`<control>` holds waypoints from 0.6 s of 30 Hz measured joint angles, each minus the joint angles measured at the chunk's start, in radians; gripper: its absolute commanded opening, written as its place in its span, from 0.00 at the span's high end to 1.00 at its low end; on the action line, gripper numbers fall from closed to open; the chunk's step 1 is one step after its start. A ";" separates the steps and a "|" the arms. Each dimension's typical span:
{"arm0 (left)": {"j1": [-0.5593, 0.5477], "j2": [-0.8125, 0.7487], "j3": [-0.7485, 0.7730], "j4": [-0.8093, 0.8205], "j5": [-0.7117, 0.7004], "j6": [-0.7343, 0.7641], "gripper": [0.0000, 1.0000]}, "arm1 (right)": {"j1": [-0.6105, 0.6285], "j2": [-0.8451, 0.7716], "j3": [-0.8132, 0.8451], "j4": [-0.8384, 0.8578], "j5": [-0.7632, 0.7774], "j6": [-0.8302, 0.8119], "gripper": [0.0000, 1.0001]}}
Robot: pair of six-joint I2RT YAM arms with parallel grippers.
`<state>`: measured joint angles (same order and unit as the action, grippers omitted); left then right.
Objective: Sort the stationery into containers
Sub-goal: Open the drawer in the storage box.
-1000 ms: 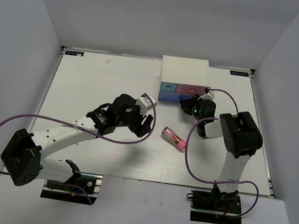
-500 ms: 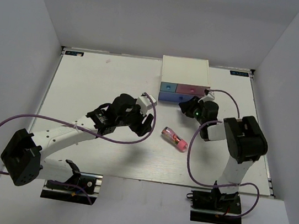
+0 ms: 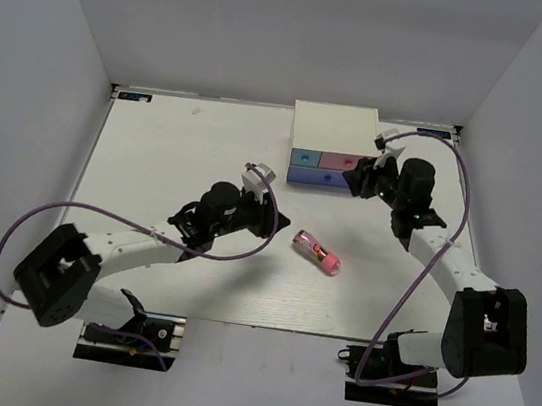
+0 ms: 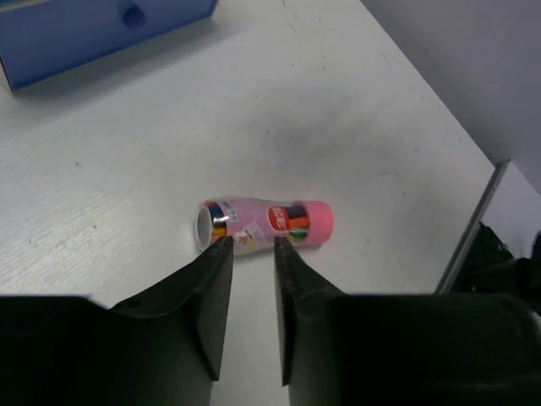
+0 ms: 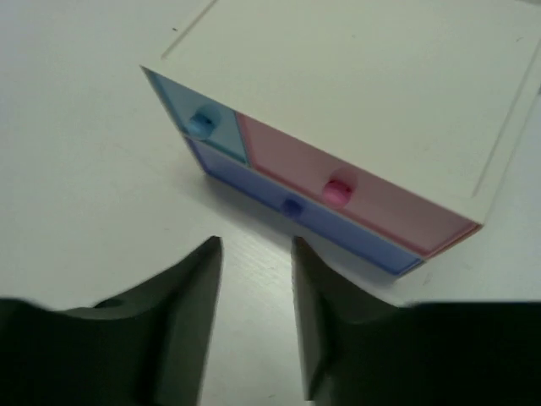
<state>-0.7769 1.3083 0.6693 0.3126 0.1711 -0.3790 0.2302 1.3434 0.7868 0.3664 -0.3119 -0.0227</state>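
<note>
A pink-and-clear tube (image 3: 316, 252) of stationery lies on its side on the white table, right of centre. In the left wrist view the tube (image 4: 262, 224) lies just beyond my left gripper (image 4: 251, 245), whose jaws stand narrowly open with nothing between them. From above, the left gripper (image 3: 268, 223) is a short way left of the tube. The white cabinet (image 3: 334, 126) holds the containers: a light blue drawer (image 5: 203, 118), a pink drawer (image 5: 338, 190) and a violet-blue drawer (image 5: 292, 207), all pushed in. My right gripper (image 5: 256, 245) hovers open and empty before them, also seen from above (image 3: 353, 177).
Both arms' purple cables loop over the near table. The table's right edge (image 4: 473, 161) runs well beyond the tube in the left wrist view. Grey walls enclose the table on three sides.
My right gripper has opened and risen before the drawer fronts as its arm swung out to the right. My left gripper has narrowed its jaws and moved slightly toward the tube.
</note>
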 measured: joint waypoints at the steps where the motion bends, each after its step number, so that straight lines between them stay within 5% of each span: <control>1: 0.000 0.036 -0.008 0.066 -0.008 -0.037 0.70 | -0.004 -0.002 0.033 -0.060 -0.020 -0.021 0.71; 3: -0.002 0.123 -0.008 0.173 -0.034 -0.116 0.74 | -0.010 -0.036 0.077 -0.166 -0.061 -0.043 0.89; 5: -0.005 0.218 -0.004 0.269 -0.058 -0.189 0.75 | -0.016 -0.108 0.082 -0.235 -0.089 -0.054 0.90; 6: -0.005 0.262 0.002 0.305 -0.066 -0.225 0.75 | -0.018 -0.149 0.082 -0.262 -0.098 -0.056 0.87; 9: -0.009 0.402 0.055 0.393 -0.098 -0.348 0.51 | -0.021 -0.293 0.095 -0.326 -0.116 -0.068 0.66; 15: -0.011 0.588 0.211 0.483 -0.177 -0.508 0.34 | -0.028 -0.455 0.113 -0.365 -0.076 -0.066 0.60; 18: -0.011 0.648 0.270 0.485 -0.233 -0.563 0.34 | -0.036 -0.517 0.080 -0.365 -0.040 -0.060 0.60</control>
<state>-0.7876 1.9560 0.9390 0.7975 -0.0624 -0.9417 0.1944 0.8261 0.8665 0.0017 -0.3523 -0.0822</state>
